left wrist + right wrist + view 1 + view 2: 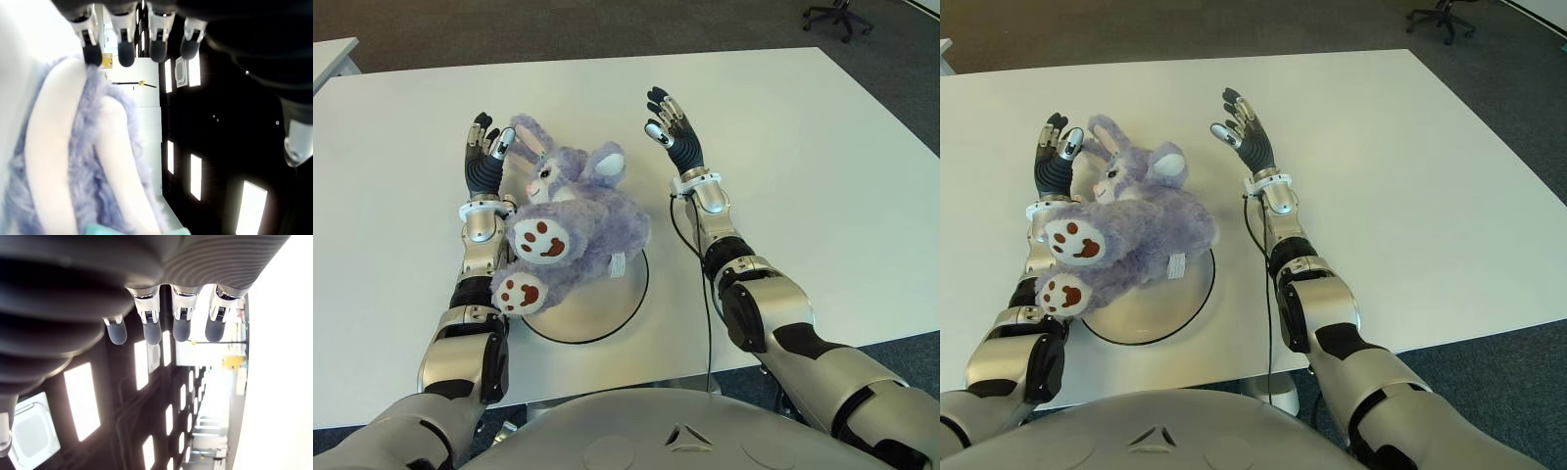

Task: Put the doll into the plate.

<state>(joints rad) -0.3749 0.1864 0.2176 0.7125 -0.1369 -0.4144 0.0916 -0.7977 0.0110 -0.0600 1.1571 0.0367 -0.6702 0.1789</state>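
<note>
A purple plush rabbit doll (573,230) with white paws lies across the far-left part of a round white plate (602,304), its head and ears reaching past the rim toward the table's far side. My left hand (487,157) is just left of the doll's head, fingers straight and spread, the doll's ears (73,147) close beside its palm. My right hand (671,127) stands to the right of the doll, apart from it, fingers extended and holding nothing.
The white table (803,166) stretches wide to the right and far side. A cable (690,245) runs along my right forearm. An office chair (837,15) stands on the dark floor beyond the far right corner.
</note>
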